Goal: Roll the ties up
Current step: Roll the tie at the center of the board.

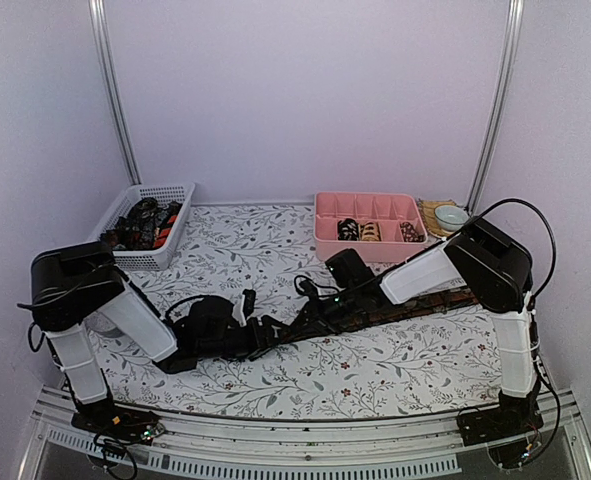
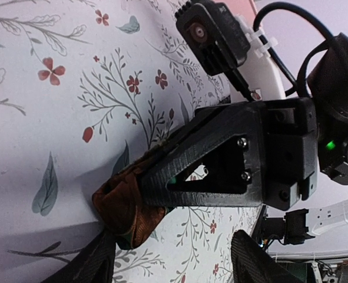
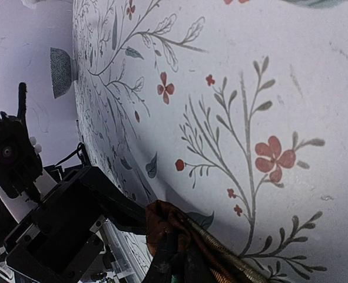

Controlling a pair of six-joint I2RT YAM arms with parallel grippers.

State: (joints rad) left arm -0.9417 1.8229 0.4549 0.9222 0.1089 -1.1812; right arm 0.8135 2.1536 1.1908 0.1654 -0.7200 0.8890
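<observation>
- The right gripper has its fingers pressed together on the folded end of a brown tie. The pinch probably keeps that first fold from springing open.
- From those fingers the tie runs flat along the table and out under the right arm. It seems to be laid straight so that it can be wound evenly.
- The left gripper faces the right one with its fingers spread, one on each side of the pinched end. Whether the nearer finger touches the cloth cannot be told. It looks ready to take over the fold or turn it.
- Well beyond both sets of fingers, a pink tray holds three coiled ties. This is likely where finished rolls go.
- Far out past the left fingers, a white basket holds loose ties, apparently waiting their turn.
- No brand, label or writing can be read anywhere. Only a green light shows on the right gripper's body.
</observation>
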